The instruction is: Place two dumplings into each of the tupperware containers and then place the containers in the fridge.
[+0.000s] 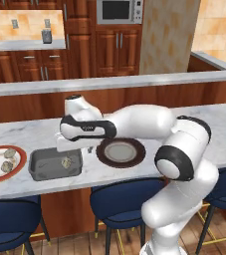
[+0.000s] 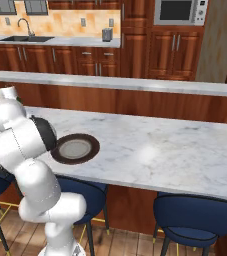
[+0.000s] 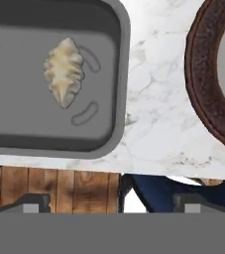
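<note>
One dumpling [image 3: 64, 72] lay in the dark grey container [image 1: 55, 164], towards its right end. Three more dumplings [image 1: 0, 161] sat on the red-rimmed plate [image 1: 20, 164] to the left of it, on the marble counter [image 1: 224, 124]. The brown-rimmed plate [image 1: 121, 152] stood just to the right of the container.

The gripper [image 3: 111, 203] hung above the near right corner of the container. Its two fingers [image 3: 34, 202] were spread wide apart and held nothing. The dumpling in the container lay free, not touched by them.

The dumplings looked small, light and soft, with little folds on top. They would likely squash if pinched too hard, and being roundish they might roll or slip away. It would be best to take one from above, with a finger on each long side, and squeeze gently across the middle.

The container looked stiff and light, with smooth walls and rounded corners. A good place to hold it would be one thin side wall, one finger inside and one outside. It should be kept level so the dumplings do not slide out.
</note>
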You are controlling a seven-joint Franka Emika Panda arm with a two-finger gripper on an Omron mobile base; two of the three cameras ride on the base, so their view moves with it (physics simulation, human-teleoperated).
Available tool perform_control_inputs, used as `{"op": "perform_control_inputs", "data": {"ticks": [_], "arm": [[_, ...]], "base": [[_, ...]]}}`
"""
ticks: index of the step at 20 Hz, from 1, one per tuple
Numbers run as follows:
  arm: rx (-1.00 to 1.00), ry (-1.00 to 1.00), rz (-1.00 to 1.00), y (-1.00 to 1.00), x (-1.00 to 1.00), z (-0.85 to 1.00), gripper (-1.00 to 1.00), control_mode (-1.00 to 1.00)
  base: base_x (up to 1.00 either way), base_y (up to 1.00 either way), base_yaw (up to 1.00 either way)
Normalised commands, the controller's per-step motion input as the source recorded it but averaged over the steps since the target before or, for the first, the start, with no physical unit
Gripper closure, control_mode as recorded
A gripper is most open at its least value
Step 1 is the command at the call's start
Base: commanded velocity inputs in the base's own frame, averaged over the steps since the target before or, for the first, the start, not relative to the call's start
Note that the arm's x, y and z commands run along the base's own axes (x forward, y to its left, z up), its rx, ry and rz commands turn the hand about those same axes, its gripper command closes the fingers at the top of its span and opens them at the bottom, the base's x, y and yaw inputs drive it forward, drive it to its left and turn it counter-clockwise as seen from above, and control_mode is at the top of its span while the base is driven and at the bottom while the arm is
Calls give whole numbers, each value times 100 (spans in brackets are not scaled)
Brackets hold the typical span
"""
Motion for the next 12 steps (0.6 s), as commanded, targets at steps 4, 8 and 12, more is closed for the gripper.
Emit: {"op": "perform_control_inputs", "data": {"ticks": [4, 8, 12], "arm": [[5, 8, -3, -100, -99, 64, -100, -100], [2, 2, 0, -100, -89, 37, -100, -100], [0, -1, 0, -100, -56, 25, -100, -100]], "base": [[0, 0, 0], [0, 0, 0], [0, 0, 0]]}}
